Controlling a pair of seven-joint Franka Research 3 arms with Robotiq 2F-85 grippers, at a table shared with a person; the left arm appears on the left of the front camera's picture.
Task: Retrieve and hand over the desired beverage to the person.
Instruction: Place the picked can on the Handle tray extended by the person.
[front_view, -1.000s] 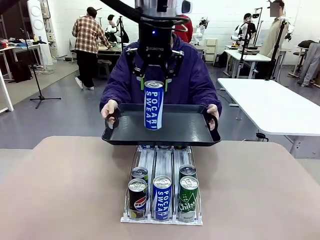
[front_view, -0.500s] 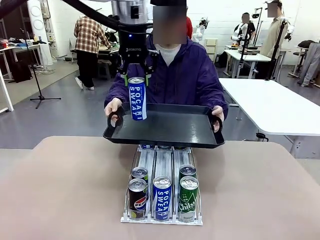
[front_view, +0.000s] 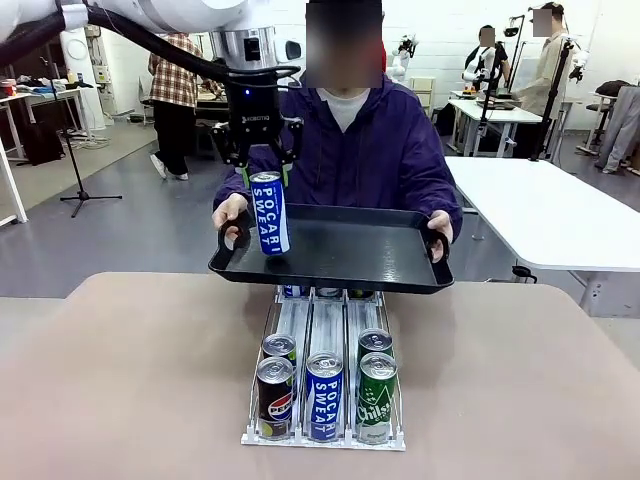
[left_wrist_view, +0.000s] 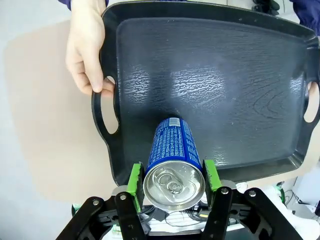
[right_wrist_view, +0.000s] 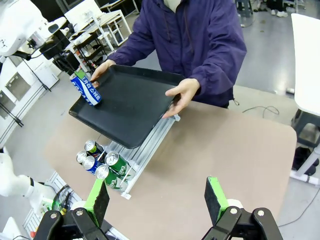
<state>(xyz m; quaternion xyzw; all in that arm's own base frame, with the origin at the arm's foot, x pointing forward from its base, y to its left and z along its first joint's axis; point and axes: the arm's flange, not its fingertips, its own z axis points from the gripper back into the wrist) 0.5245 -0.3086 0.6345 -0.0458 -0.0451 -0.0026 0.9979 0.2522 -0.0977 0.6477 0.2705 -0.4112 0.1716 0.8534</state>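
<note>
One can (front_view: 268, 212) is out of the rack (front_view: 325, 330) and at the tray (front_view: 350, 250), so the fetching looks done. What is left, I judge, is setting it down and letting go. The left gripper (front_view: 264, 174) is clamped on the can's upper end, green pads on either side. It holds the can over the tray's left end, just beside the person's (front_view: 370, 150) hand (front_view: 230, 212) at that handle. Whether the can's base touches the tray floor I cannot tell. The person holds the tray by both handles, above the rack's far end. The right gripper (right_wrist_view: 156, 194) hangs well back from the tray, over the table (right_wrist_view: 225, 150), its jaws wide apart and empty.

The can is slim and tall, blue with white POCARI SWEAT lettering. Its silver top has the tab unopened, and it leans slightly.
</note>
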